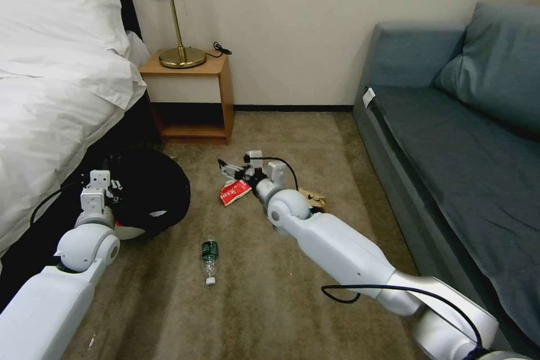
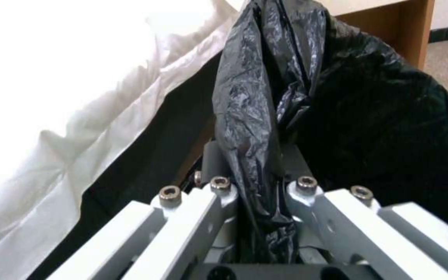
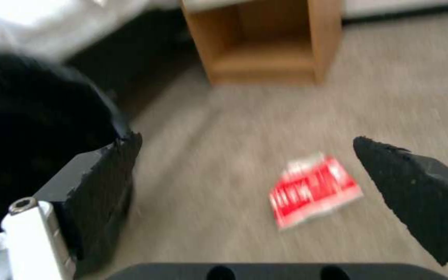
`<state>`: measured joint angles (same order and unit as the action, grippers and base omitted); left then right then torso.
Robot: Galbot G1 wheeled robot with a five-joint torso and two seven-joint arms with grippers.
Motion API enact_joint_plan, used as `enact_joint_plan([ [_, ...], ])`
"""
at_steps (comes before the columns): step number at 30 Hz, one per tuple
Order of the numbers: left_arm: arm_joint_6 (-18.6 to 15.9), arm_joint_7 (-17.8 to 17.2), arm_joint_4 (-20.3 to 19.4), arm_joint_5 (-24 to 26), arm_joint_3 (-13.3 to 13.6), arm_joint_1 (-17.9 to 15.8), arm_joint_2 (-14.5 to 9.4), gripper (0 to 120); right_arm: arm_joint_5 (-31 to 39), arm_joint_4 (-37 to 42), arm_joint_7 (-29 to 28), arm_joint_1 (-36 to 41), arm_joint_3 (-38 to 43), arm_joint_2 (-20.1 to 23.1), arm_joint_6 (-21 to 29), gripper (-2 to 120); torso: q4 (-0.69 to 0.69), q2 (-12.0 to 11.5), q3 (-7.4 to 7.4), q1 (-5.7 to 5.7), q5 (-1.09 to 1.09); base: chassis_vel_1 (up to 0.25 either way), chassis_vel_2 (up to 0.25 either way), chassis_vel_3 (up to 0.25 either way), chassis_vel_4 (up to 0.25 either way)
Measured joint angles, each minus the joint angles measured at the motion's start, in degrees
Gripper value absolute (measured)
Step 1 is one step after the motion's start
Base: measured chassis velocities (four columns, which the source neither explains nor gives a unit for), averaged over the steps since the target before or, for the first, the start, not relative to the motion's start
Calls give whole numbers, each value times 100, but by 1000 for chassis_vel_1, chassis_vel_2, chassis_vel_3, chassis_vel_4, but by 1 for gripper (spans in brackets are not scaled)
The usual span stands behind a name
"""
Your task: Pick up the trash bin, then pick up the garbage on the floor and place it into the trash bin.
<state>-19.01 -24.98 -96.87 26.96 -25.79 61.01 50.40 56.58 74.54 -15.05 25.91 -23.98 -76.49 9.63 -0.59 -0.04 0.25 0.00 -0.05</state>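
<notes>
I note glossy crinkled black plastic bag (image 2: 255, 97) lining trash bin (image 1: 130, 232); matt rough carpet (image 1: 270, 304); wood nightstand (image 1: 191, 95); rough dark pads (image 3: 105, 186).

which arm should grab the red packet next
Right. The right gripper hangs open high above the floor, while the left gripper is shut on the trash bin by the bed.

White jointed arms, black cables, silver screw-studded grippers (image 1: 100, 179) (image 1: 228, 167) (black rubbery pads (image 3: 105, 194))
</notes>
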Motion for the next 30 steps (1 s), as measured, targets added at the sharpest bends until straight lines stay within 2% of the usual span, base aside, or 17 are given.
enact_joint_plan([
  [2,-38,-35,-66,-3,-3,1,46,6,182,-41,-189,119,38,2,284,100,-1,0,0,0,-2,0,0,0,0],
  [8,-54,-54,-140,-17,-58,44,62,6,366,-70,-250,378,-285,-16,536,100,-2,0,0,0,-1,0,0,0,0],
  [16,1,-38,-171,-153,-221,241,206,6,398,-215,-331,719,-714,-261,594,100,1,0,0,0,-1,0,0,0,0],
  [22,33,-30,-189,-211,-229,294,314,6,339,-387,-307,886,-954,-412,584,100,-1,0,0,0,-2,0,0,0,0],
  [30,58,-23,-176,-218,-232,293,326,6,267,-757,-82,981,-1183,-644,508,100,0,0,0,0,-2,0,0,0,0],
])
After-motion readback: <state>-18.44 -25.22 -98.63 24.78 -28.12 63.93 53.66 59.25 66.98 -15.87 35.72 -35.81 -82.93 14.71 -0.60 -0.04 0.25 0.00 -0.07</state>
